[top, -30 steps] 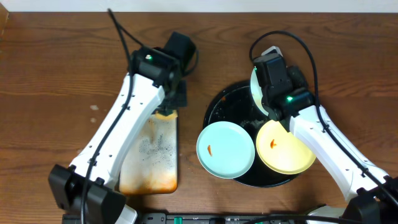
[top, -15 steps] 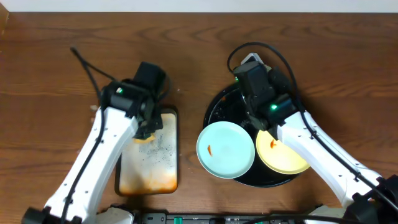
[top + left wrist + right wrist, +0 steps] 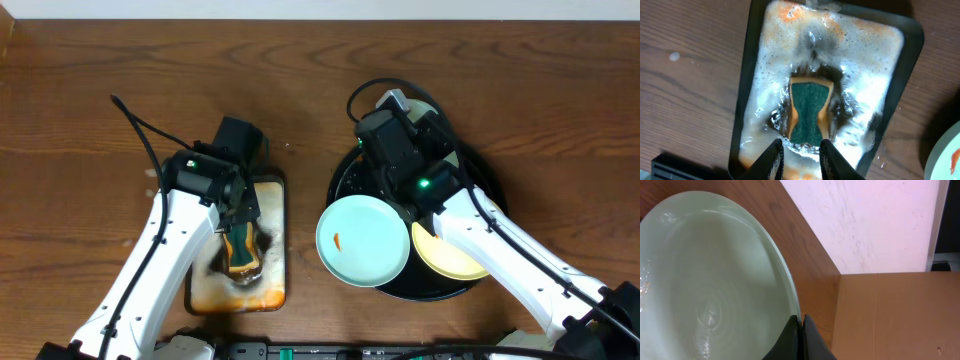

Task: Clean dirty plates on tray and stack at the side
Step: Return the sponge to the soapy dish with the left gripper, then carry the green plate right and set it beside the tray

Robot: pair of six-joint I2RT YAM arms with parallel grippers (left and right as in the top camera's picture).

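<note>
My right gripper (image 3: 801,325) is shut on the rim of a pale light-blue plate (image 3: 715,280) and holds it tilted above the black tray (image 3: 345,175); the arm (image 3: 395,150) hides most of that plate from overhead. A second light-blue plate (image 3: 362,240) with an orange smear lies on the tray's front left, overhanging the rim. The pale yellow plate (image 3: 450,258) lies at the front right, partly under my right arm. My left gripper (image 3: 800,157) is open over the soapy pan (image 3: 760,75). A green-topped orange sponge (image 3: 809,112) lies in the foam just beyond its fingertips.
The rusty metal pan (image 3: 270,290) sits left of the tray and holds foam and orange residue. Cables run along both arms over the wooden table (image 3: 80,120). A cardboard box (image 3: 890,315) shows behind the held plate in the right wrist view.
My left gripper has come down over the pan, and the sponge now lies in the foam. My right gripper has moved left with its plate, further over the tray.
</note>
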